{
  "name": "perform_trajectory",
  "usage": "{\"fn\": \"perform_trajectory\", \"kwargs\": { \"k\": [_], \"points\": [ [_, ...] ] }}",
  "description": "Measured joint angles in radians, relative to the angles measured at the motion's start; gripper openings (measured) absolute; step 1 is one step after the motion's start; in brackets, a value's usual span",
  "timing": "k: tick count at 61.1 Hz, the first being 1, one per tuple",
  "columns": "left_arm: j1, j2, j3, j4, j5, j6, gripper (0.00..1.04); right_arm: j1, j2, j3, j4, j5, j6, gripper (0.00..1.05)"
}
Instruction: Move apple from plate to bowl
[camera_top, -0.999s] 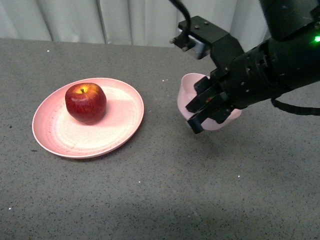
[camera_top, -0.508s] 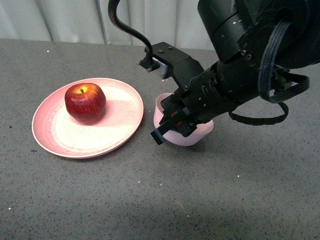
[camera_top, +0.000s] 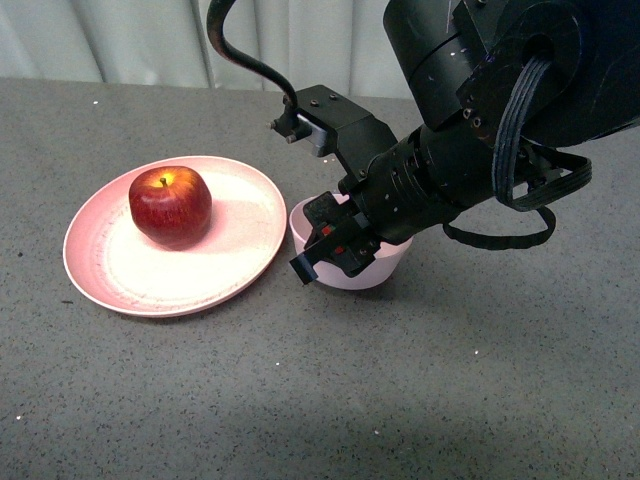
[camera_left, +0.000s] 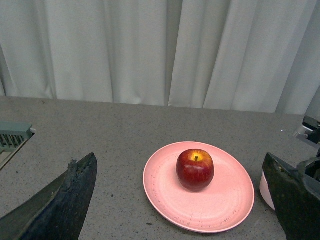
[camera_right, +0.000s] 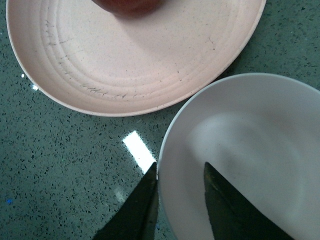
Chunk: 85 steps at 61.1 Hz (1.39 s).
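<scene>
Glossy dark-red round apple (camera_top: 171, 206) sits stem-up on the wide salmon-pink plate (camera_top: 130, 280), beside the small pale pink bowl (camera_top: 392, 263), one of each. The right gripper (camera_top: 322, 255) pinches the bowl's rim; the left gripper (camera_left: 179, 161) hangs spread wide. Firm, smooth and probably slippery, the apple looks best gripped across its widest girth.

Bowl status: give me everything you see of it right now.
The bowl is small, deep and round, pale pink outside, smooth and whitish inside, looking like matte plastic. It is empty and sits upright on the grey speckled table, close beside the plate; contact is unclear. The right gripper pinches its rim, one finger inside, one outside.
</scene>
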Motion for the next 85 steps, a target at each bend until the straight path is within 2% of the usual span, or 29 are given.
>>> {"fn": "perform_trajectory", "kwargs": {
  "k": [9,19,28,33,35,40,43,52,65,80,85],
  "points": [
    [0.000,0.000,0.000,0.000,0.000,0.000,0.98,-0.019,-0.065,-0.075,0.134,0.021,0.064,0.70],
    [0.000,0.000,0.000,0.000,0.000,0.000,0.98,-0.068,-0.221,-0.211,0.380,0.151,0.177,0.97],
    [0.000,0.000,0.000,0.000,0.000,0.000,0.98,-0.140,-0.373,-0.372,0.522,0.231,0.264,0.95],
    [0.000,0.000,0.000,0.000,0.000,0.000,0.98,-0.180,-0.443,-0.449,0.557,0.238,0.295,0.95],
    [0.000,0.000,0.000,0.000,0.000,0.000,0.98,-0.184,-0.451,-0.486,0.624,0.304,0.295,0.92],
    [0.000,0.000,0.000,0.000,0.001,0.000,0.98,-0.208,-0.482,-0.651,0.963,0.566,0.274,0.77],
    [0.000,0.000,0.000,0.000,-0.003,0.000,0.98,-0.227,-0.521,-0.732,1.074,0.615,0.269,0.68],
    [0.000,0.000,0.000,0.000,-0.001,0.000,0.98,-0.274,-0.649,-0.849,1.120,0.587,0.263,0.43],
    [0.000,0.000,0.000,0.000,0.000,0.000,0.98,-0.334,-0.836,-0.982,1.054,0.526,0.259,0.00],
    [0.000,0.000,0.000,0.000,0.000,0.000,0.98,-0.384,-1.066,-1.075,0.914,0.478,0.259,0.01],
    [0.000,0.000,0.000,0.000,0.000,0.000,0.98,-0.436,-1.134,-1.092,0.864,0.406,0.258,0.01]
  ]
}}
